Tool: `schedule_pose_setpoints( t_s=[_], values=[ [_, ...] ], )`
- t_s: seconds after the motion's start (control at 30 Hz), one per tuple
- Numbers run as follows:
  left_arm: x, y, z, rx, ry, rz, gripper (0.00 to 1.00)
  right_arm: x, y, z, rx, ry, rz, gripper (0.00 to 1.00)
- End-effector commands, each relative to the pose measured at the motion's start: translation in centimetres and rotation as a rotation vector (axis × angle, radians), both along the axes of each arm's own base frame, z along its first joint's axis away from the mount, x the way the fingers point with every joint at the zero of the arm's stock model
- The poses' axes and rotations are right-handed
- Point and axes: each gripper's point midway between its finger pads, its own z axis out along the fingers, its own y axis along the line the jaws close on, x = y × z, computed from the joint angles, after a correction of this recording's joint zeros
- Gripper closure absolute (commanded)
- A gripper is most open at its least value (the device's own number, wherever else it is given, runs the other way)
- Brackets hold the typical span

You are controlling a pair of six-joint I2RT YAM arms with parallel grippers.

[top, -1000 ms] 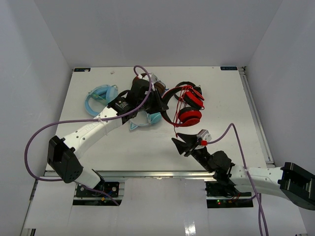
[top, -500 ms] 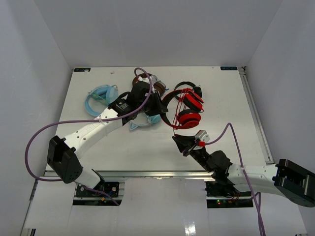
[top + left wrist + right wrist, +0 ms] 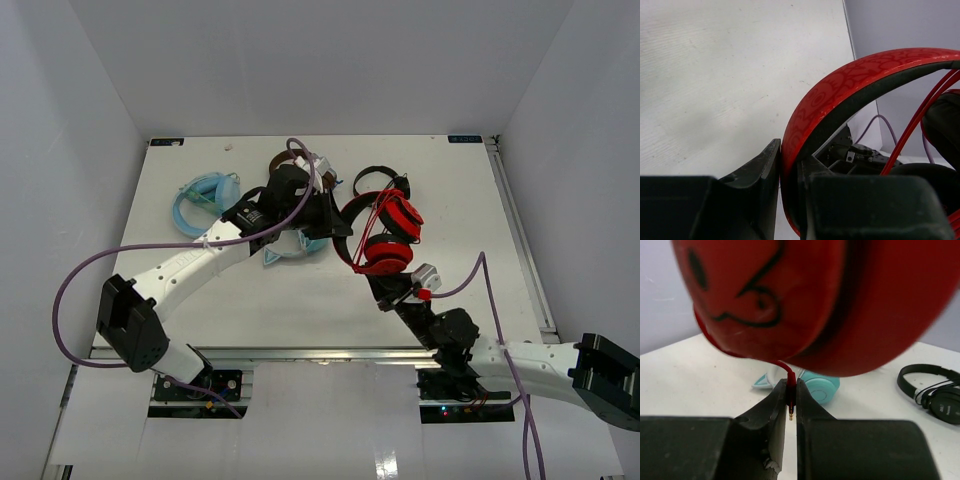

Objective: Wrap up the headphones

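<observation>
The left gripper [image 3: 789,160] clamps the stiff-looking headband [image 3: 840,85] of the red over-ear headphones [image 3: 388,256]; the right gripper [image 3: 790,390] pinches their limp thin red cable [image 3: 785,371].

This is looking like a robotics lab test cell. A white table [image 3: 300,300] is sitting boxed in by plain pale walls [image 3: 320,60] at 9, 12 and 3 o'clock. A left arm [image 3: 190,262] and a right arm [image 3: 520,358] are reaching out from a metal rail [image 3: 300,353] at 6 o'clock, holding red headphones [image 3: 385,225] between them. Purple cables [image 3: 62,290] are looping off both arms. Small lights are glowing on a circuit board [image 3: 455,408] under the right base.
</observation>
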Motion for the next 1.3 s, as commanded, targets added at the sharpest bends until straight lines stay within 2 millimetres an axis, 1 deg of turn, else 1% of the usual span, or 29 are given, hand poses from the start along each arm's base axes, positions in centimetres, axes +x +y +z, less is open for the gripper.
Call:
schedule_pose_setpoints(
  t_s=[0.0, 0.1, 0.33, 0.47, 0.6, 0.67, 0.73, 0.8, 0.9, 0.97, 1.03, 1.1, 1.17, 1.27],
  values=[
    [-2.2, -2.1, 3.0, -0.129, -0.035, -0.192, 1.0, 0.3, -3.9, -4.4, -0.074, 0.004, -0.115, 0.92],
    [-2.9, -2.6, 2.4, -0.132, -0.022, -0.255, 1.0, 0.4, -4.7, -4.2, -0.062, -0.008, -0.145, 0.92],
    [-3.2, -2.2, 2.0, -0.101, -0.056, -0.298, 1.0, 0.2, -5.8, -3.4, -0.015, -0.032, -0.168, 0.92],
    [-2.7, -1.9, 1.2, -0.052, -0.074, -0.287, 1.0, 0.2, -6.0, -3.6, -0.004, -0.022, -0.17, 0.92],
    [-1.5, -1.6, -0.7, 0.01, -0.078, -0.253, 1.0, 0.9, -6.8, -3.9, -0.004, 0.01, -0.234, 0.92],
    [-1.0, -1.7, -1.1, 0.027, -0.086, -0.241, 1.0, 1.2, -6.8, -4.3, -0.021, 0.02, -0.247, 0.92],
    [-0.2, -2.1, -2.0, 0.047, -0.085, -0.244, 1.0, 1.5, -6.7, -4.8, -0.052, 0.036, -0.263, 0.92],
    [0.2, -2.9, -1.7, 0.037, -0.105, -0.275, 1.0, 1.8, -6.9, -5.3, -0.075, 0.046, -0.289, 0.92],
    [1.1, -3.9, -2.4, 0.063, -0.156, -0.347, 1.0, 2.0, -7.6, -6.1, -0.114, 0.043, -0.328, 0.92],
    [2.0, -4.5, -2.1, 0.086, -0.201, -0.385, 1.0, 2.1, -8.4, -6.5, -0.126, 0.035, -0.356, 0.92],
    [3.1, -5.1, -1.3, 0.12, -0.257, -0.432, 1.0, 2.1, -9.0, -6.8, -0.148, 0.023, -0.371, 0.92],
    [4.2, -5.8, -2.8, 0.174, -0.285, -0.508, 1.0, 2.0, -9.2, -7.1, -0.146, 0.025, -0.366, 0.92],
    [4.3, -6.4, -3.1, 0.186, -0.291, -0.585, 1.0, 2.1, -9.4, -7.3, -0.151, 0.031, -0.377, 0.92],
    [5.0, -7.2, -2.4, 0.184, -0.405, -0.683, 1.0, 2.6, -9.4, -7.2, -0.169, 0.03, -0.396, 0.92]
  ],
)
